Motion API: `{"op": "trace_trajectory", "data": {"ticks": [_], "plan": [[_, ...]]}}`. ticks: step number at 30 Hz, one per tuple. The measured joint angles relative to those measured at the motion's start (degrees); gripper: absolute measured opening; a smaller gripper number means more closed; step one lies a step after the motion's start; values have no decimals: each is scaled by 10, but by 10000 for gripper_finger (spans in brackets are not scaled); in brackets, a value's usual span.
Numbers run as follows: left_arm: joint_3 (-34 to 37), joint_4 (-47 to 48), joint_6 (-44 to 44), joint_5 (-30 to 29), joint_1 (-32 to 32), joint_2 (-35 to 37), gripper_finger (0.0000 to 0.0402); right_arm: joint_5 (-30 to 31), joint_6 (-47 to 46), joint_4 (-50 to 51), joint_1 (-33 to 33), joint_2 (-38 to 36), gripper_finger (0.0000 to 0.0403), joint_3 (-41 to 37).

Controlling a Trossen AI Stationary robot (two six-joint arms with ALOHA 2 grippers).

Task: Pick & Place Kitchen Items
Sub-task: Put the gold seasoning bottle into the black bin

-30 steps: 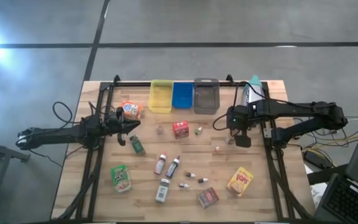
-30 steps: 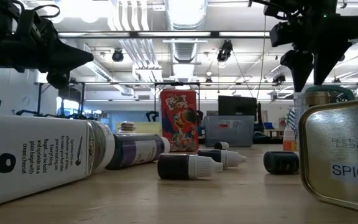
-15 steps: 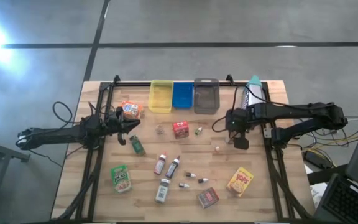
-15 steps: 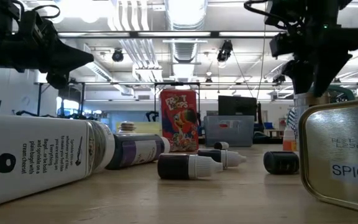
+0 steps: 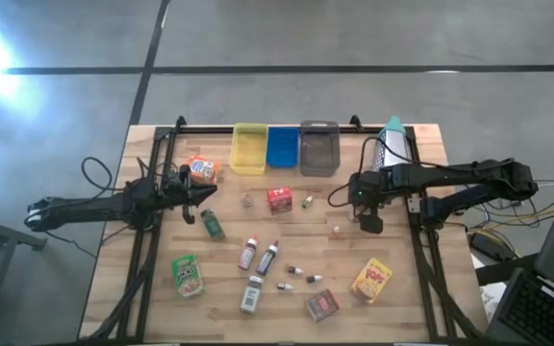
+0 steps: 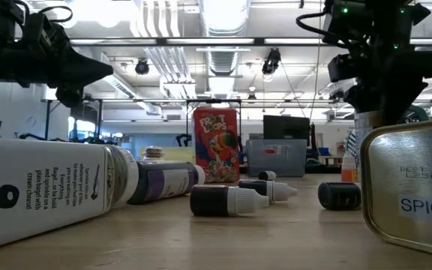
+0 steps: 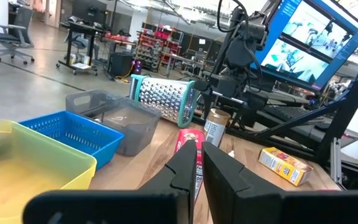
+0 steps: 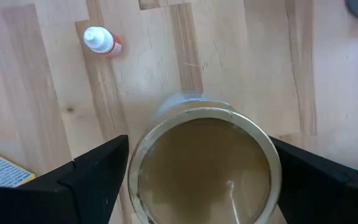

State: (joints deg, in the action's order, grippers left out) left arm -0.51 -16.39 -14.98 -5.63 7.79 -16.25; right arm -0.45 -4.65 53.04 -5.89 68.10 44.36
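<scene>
The right hand (image 8: 201, 171) hangs straight down over the brown cup (image 8: 202, 163) on the worktop (image 8: 42, 93), fingers spread wide either side of its rim and gripping nothing. Closing off-centre could tip the upright cup or knock it toward the tiny vial (image 8: 102, 41) nearby. The left hand (image 7: 199, 163) waits shut and empty near the trays.

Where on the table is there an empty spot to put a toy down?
Bare wood lies between the white-labelled bottle and green pouch on the left, and behind the yellow popcorn box. The middle, around the little bottles, is crowded.
</scene>
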Motion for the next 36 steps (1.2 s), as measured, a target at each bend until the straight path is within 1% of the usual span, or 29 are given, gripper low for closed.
{"op": "trace_trajectory", "data": {"ticks": [15,18,25,33,36], "plan": [[0,7,0,0,0,0,30,1,8,-4,0,0,282,1],[0,7,0,0,0,0,30,1,8,-4,0,0,282,1],[0,5,0,0,0,0,30,2,8,-4,0,0,302,1],[0,5,0,0,0,0,30,4,8,-4,0,0,275,1],[0,5,0,0,0,0,30,4,8,-4,0,0,277,1]]}}
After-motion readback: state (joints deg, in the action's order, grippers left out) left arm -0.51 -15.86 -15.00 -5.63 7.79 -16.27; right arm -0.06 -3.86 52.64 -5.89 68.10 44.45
